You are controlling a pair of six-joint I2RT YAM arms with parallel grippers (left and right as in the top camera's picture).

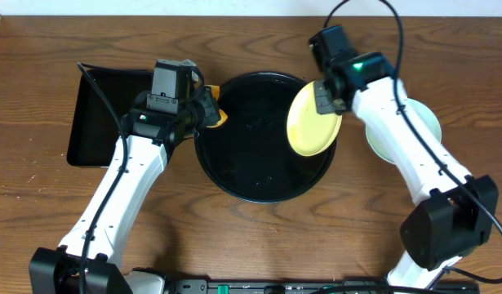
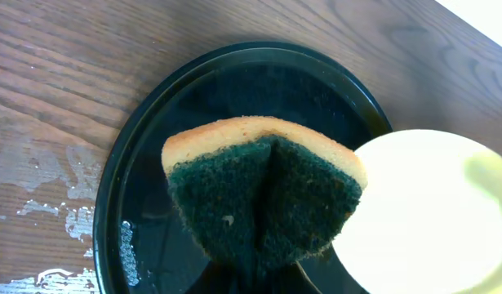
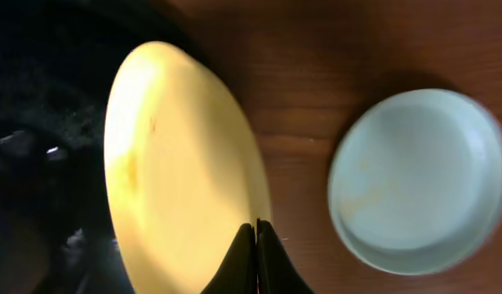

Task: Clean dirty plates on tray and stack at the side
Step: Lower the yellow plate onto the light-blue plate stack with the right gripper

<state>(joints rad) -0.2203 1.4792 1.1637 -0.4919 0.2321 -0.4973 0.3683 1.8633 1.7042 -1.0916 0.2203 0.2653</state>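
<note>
Right fingers (image 3: 253,255) pinch the yellow plate (image 3: 177,163) by its rim, tilted over the tray (image 1: 259,184). A mint plate (image 3: 418,180) lies on the worktop (image 3: 316,49) just beside them. Left fingers (image 1: 205,113), mostly hidden, seem clamped on a sponge (image 2: 263,196).

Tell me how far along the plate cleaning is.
Done: mint plate sits off the tray at right; whether it's a stack, I can't tell. In hand: right end effector grips the yellow plate, tilted above the tray; left end effector holds the sponge at the tray's left edge. Left: wipe the yellow's faint smears, then stack it on the mint.
</note>
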